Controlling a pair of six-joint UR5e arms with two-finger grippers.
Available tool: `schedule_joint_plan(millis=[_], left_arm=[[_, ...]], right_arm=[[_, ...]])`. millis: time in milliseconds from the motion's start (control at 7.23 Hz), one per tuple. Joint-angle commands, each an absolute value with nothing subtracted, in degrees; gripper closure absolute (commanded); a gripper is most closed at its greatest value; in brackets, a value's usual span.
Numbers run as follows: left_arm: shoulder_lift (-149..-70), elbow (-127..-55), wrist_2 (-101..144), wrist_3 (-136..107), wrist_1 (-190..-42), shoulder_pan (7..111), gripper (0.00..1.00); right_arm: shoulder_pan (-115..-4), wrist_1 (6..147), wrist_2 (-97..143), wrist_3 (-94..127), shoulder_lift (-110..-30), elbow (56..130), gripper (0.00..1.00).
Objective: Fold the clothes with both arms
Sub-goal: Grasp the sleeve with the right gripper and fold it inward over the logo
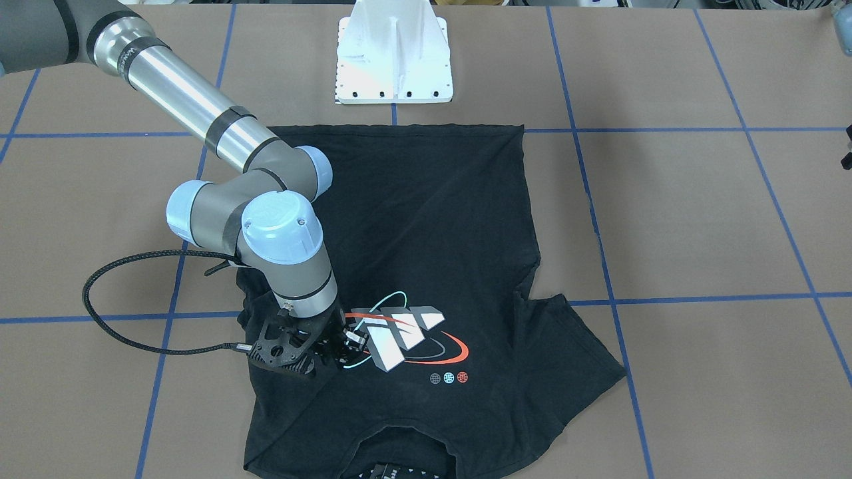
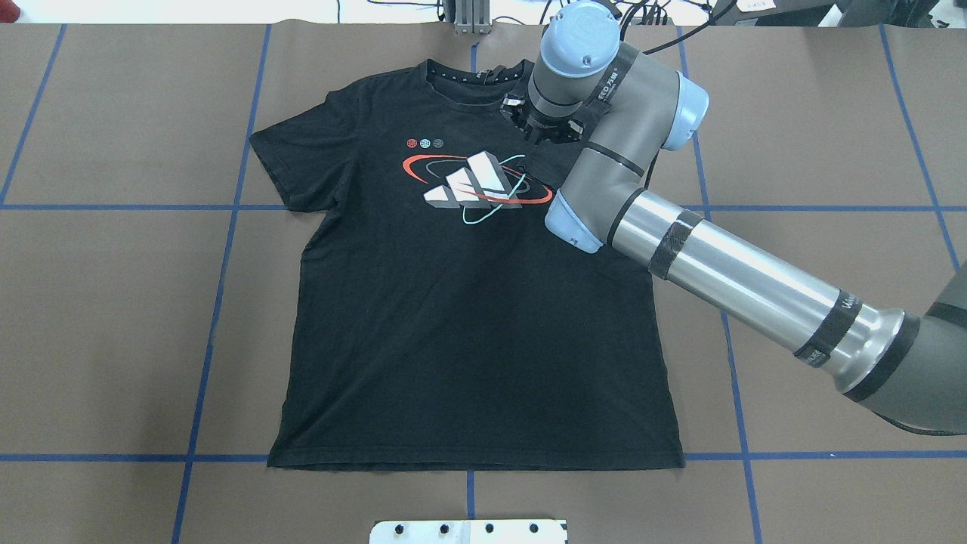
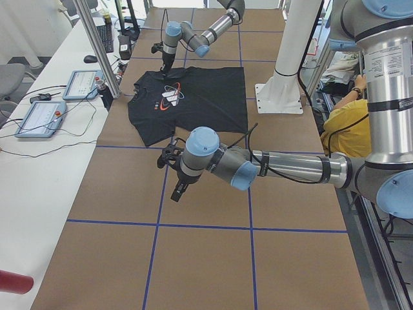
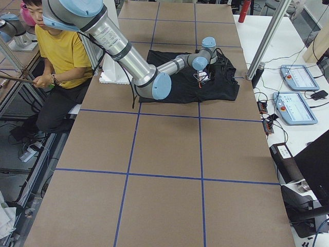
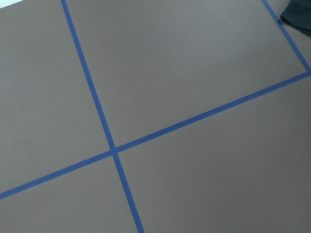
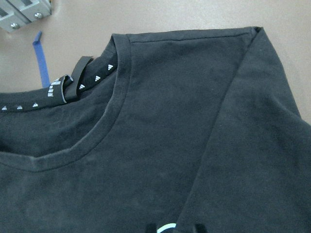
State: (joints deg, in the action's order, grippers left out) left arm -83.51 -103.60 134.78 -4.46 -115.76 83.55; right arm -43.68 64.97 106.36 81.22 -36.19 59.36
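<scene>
Now the black T-shirt [image 2: 468,325] lies flat on the desk [image 2: 113,302], with the logo [image 2: 472,181] up and the collar [image 6: 112,121] on the far side from the robot. The right arm [image 2: 725,264] reaches over it. The right gripper [image 1: 341,349] is low over the shirt's right chest, between the collar and the logo. Its fingertips [image 6: 197,227] are apart, with only flat cloth between them, and they hold nothing. The left gripper [image 3: 175,187] hangs above bare desk, left of the shirt and apart from it. It is open, but I cannot tell how far it is spread.
</scene>
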Motion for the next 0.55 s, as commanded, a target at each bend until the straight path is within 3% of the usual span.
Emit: schedule_joint_plan(millis=[0, 277, 415], left_arm=[[-91.5, -102.0, 136.1, -17.3, -115.9, 76.9, 0.00], [-103.6, -92.7, 136.0, -26.0, -117.7, 70.4, 0.01], [-108.4, -87.2, 135.4, -29.5, -120.3, 65.5, 0.01]], right_arm=[[-43.2, 66.3, 107.2, 81.5, -37.2, 63.9, 0.00], [-43.4, 71.4, 113.0, 81.5, -43.5, 75.3, 0.00], [-43.3, 71.6, 114.4, 81.5, -50.7, 84.1, 0.00]])
